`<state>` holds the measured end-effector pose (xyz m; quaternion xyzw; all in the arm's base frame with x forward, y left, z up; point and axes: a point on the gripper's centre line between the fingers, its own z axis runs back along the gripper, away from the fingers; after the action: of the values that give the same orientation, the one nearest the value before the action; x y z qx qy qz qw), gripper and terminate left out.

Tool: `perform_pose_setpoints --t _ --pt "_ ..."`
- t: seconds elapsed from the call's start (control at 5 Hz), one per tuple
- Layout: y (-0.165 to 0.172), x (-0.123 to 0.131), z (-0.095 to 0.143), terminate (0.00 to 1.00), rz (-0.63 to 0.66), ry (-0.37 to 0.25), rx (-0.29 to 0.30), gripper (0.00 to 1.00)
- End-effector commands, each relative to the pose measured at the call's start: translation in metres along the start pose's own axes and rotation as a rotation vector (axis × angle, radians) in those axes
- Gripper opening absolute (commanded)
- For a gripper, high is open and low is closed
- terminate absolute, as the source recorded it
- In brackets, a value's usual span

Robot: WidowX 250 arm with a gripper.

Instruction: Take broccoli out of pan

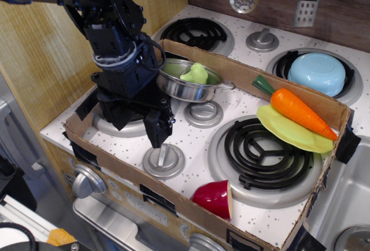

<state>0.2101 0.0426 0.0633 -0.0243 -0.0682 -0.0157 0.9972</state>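
I see the broccoli lying inside the pan, up and to the right of my end effector and apart from it. The pan sits just beyond the end effector, its near wall close behind the black wrist, with a wire loop handle sticking out on the far side from me. The end effector hangs low over the table, pointing down just above a round silver knob; I cannot tell from this view whether its fingers are spread or pressed together, and I see nothing between them. Another silver knob lies just to its right. Farther right is a black coil burner, and past that a yellow-green plate carrying an orange carrot. A dark red cup lies below and right of the end effector, near the cardboard wall. A light-blue bowl rests far off to the upper right.
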Motion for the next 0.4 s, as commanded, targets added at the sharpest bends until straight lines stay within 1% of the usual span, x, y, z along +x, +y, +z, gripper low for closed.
perform_pose_setpoints --t 0.0,0.2 --pt "0.0 0.0 0.0 0.0 0.0 0.0 0.0 1.0" --pt "0.0 0.008 0.023 0.0 -0.005 0.029 0.044 1.0"
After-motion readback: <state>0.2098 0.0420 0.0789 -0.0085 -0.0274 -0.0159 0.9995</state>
